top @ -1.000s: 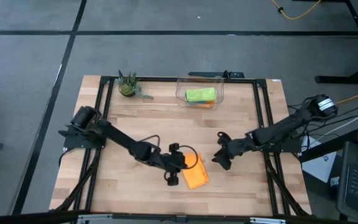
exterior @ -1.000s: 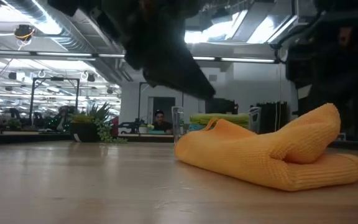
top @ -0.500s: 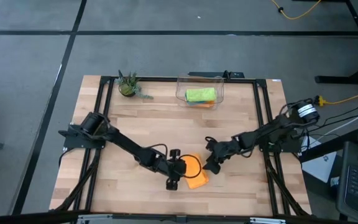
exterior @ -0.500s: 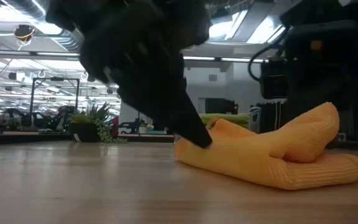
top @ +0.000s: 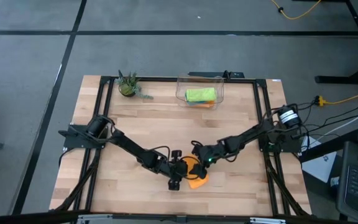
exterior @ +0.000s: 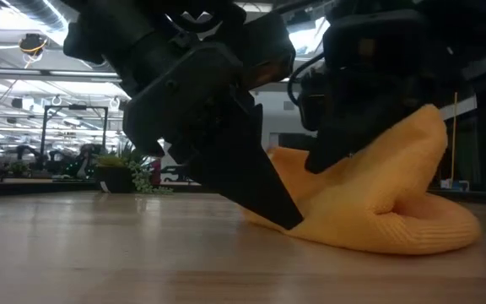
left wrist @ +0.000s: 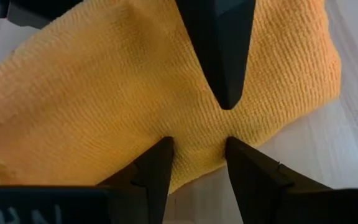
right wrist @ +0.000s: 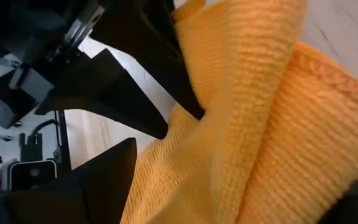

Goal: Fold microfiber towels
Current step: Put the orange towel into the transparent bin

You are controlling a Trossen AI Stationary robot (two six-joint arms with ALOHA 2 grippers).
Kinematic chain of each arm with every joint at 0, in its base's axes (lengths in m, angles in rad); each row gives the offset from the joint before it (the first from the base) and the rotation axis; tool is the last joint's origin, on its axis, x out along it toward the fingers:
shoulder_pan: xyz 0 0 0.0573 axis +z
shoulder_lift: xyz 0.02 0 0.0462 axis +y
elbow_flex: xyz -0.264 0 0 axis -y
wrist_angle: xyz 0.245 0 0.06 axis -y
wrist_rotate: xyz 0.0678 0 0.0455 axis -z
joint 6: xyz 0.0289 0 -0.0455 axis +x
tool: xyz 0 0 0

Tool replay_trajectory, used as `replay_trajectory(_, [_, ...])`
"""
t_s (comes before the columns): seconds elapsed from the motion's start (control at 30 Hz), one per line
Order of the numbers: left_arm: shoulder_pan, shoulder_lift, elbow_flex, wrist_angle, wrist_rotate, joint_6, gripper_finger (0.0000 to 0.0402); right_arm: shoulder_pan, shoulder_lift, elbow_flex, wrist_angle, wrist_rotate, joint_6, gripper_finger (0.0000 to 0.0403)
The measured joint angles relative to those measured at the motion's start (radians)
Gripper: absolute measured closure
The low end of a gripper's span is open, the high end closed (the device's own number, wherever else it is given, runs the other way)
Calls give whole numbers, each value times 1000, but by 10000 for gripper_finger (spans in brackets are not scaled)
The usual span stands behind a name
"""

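An orange microfiber towel (top: 197, 181) lies bunched on the wooden table near its front edge, folded over into a hump (exterior: 395, 194). My left gripper (top: 179, 172) slants down onto the towel's left edge, fingers open. My right gripper (top: 199, 163) comes from the right, open, at the towel's far side. A lime green towel (top: 201, 94) lies in the clear bin (top: 182, 83) at the back, on top of an orange one. My left gripper has both open fingertips (left wrist: 160, 155) set down on the towel's edge (left wrist: 197, 155), slanting down from the table's left. A strip of cloth lies flat between them on the table. My right gripper stands with its open fingers either side of the towel's raised fold (right wrist: 253, 124), slanting down from the right. One finger (exterior: 332, 143) presses into the hump's side.
A small potted plant (top: 128, 86) stands at the far left corner. The table's black frame rails (top: 263, 124) run along both sides. Bare wood (top: 129, 124) spreads left of and behind the towel.
My right gripper has swung in from the table's right toward the towel and sunk onto it. My left gripper has come down onto the towel's left edge. The towel's top has been pushed up into a taller hump, while its underside stays on the table.
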Motion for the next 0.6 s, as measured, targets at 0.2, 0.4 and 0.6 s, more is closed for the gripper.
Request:
replay_trajectory(0.2, [-5,0,0,-2,2,0,255,-1,-2,6,-19,7,-26,144])
replay_trajectory(0.4, [-16,-1,-1,-4,-14,-3,253,-2,-1,4,-44,17,-85,285])
replay_trajectory(0.6, [-18,-43,-5,-13,-20,-8,255,-42,-15,2,-52,-46,-203,382])
